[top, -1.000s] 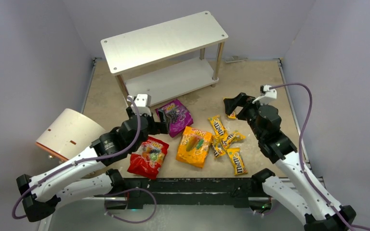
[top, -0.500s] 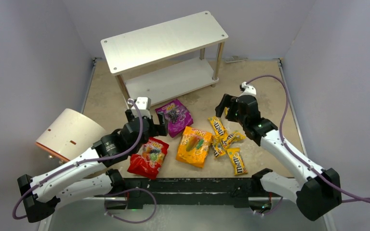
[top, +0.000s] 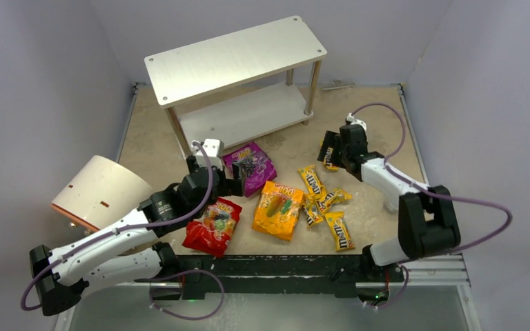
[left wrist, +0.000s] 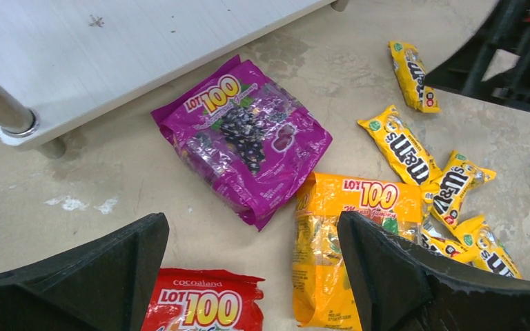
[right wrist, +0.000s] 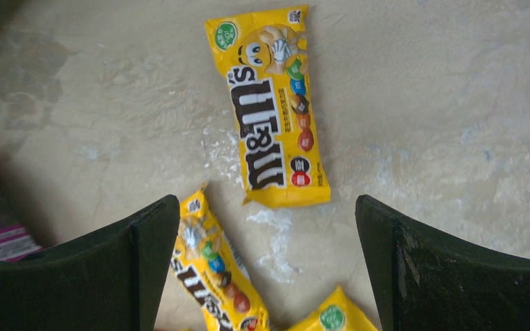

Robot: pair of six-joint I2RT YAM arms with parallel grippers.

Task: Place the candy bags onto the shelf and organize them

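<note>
- Candy bags (top: 276, 207): none of them is on the shelf (top: 234, 55) yet. They all lie flat on the table (top: 379, 110), so the whole job is left to do.
- The purple bag (left wrist: 245, 138) lies just ahead of the left pincer (left wrist: 252, 227), between it and the shelf's bottom board (left wrist: 110, 48). The orange bag (left wrist: 348, 234) is right by one finger. The red bag (left wrist: 203, 307) is under the pincer, nearer the arm's base.
- The left pincer is wide open and holds nothing.
- One yellow packet (right wrist: 272, 110) lies alone just ahead of the right pincer (right wrist: 267, 207). The other yellow packets (top: 310, 183) lie bunched together behind that pincer, over toward the orange bag.
- The right pincer is wide open too, with nothing in it.
- Both boards of the shelf are bare, so there is lots of room for bags. The top board (top: 200, 65) looks easy to reach from above. The bottom board has the top one over it and thin legs at the corners, so I think a bag has to slide in from the front.
- A cream tube (top: 100, 189) lies well off to the left pincer's left. Walls (top: 41, 83) stand close round the table, so wide swings could bump them.
</note>
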